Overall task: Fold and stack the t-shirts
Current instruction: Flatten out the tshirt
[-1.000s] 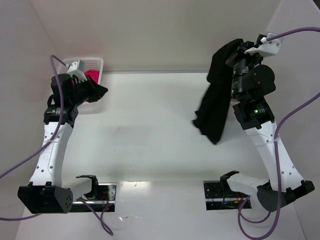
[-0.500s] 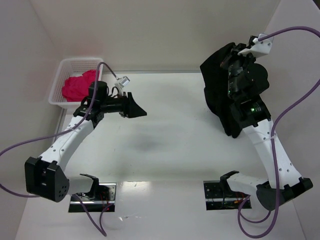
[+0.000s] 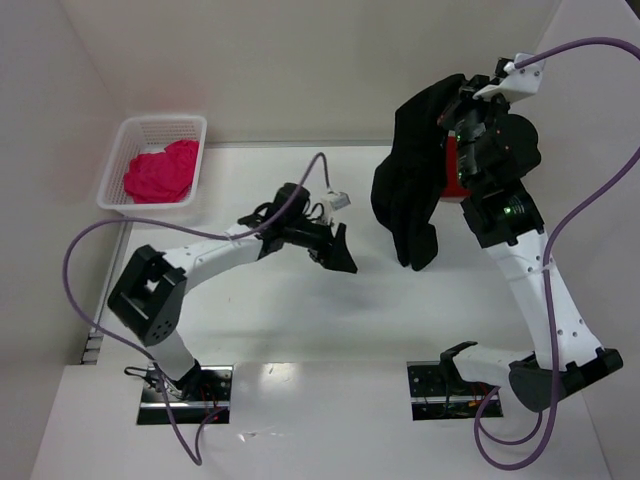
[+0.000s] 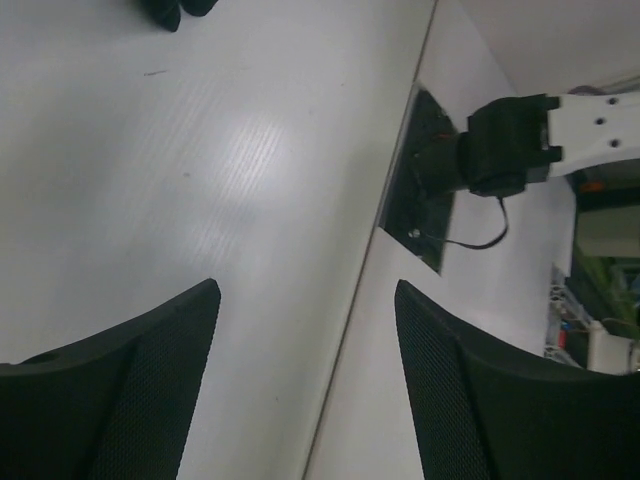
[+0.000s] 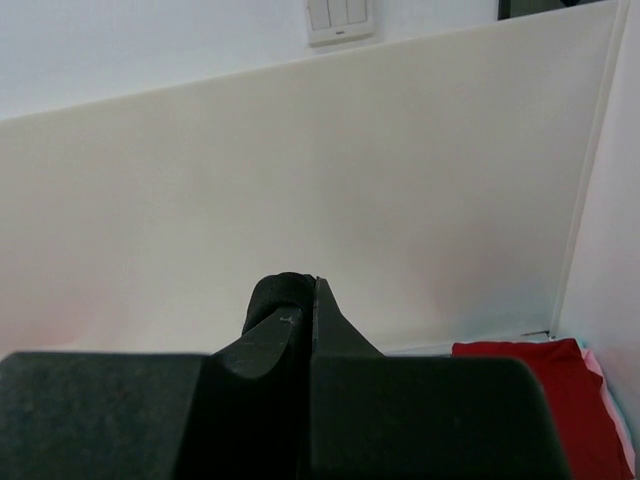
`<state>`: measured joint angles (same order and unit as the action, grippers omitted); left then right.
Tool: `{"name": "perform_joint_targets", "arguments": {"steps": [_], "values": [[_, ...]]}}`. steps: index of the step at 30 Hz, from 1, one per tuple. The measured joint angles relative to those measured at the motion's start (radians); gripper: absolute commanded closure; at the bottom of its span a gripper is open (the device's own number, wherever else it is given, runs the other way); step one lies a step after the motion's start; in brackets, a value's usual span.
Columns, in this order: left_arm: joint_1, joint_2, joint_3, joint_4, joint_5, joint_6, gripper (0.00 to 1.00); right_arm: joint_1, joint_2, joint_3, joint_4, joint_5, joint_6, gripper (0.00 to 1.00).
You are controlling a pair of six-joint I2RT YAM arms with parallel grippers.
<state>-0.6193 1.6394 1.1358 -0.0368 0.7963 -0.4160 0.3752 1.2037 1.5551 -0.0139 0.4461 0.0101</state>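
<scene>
A black t-shirt (image 3: 408, 195) hangs in the air at the back right, bunched, with my right gripper (image 3: 457, 105) shut on its top edge. In the right wrist view the shut jaws (image 5: 312, 290) pinch a roll of black cloth. A dark red t-shirt (image 3: 452, 172) lies behind the right arm by the right wall; the right wrist view shows this red t-shirt (image 5: 530, 400) lying flat. The pink t-shirt (image 3: 160, 172) sits crumpled in the white basket (image 3: 158, 124). My left gripper (image 3: 342, 258) is open and empty over the middle of the table, left of the hanging shirt (image 4: 176, 10).
The white mesh basket stands at the back left corner against the wall. The right arm's base mount (image 4: 505, 145) and its cable sit at the table's near edge. White walls close in the table at the back and both sides.
My left arm has swung from the basket out to the table's middle and its jaws have opened. The right arm has shifted the hanging black t-shirt a little to the left.
</scene>
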Motion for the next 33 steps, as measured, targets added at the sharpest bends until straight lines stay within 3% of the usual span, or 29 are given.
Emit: {"name": "perform_joint_targets", "arguments": {"steps": [4, 8, 18, 25, 33], "values": [[-0.081, 0.089, 0.037, 0.075, -0.089, 0.022, 0.18, 0.000, 0.000, 0.038, -0.013, -0.017, 0.000, 1.00], [-0.090, 0.144, 0.066, 0.202, -0.147, 0.018, 0.18, 0.000, -0.002, 0.062, -0.021, -0.034, 0.000, 1.00], [-0.166, 0.390, 0.360, 0.352, -0.208, 0.057, 0.16, 0.000, -0.005, 0.071, -0.053, -0.093, 0.008, 1.00], [-0.228, 0.436, 0.375, 0.419, -0.229, 0.072, 0.18, 0.000, -0.005, 0.090, -0.068, -0.105, 0.007, 1.00], [-0.238, 0.455, 0.375, 0.473, -0.401, 0.042, 0.23, 0.000, -0.007, 0.090, -0.072, -0.113, 0.007, 1.00]]}}
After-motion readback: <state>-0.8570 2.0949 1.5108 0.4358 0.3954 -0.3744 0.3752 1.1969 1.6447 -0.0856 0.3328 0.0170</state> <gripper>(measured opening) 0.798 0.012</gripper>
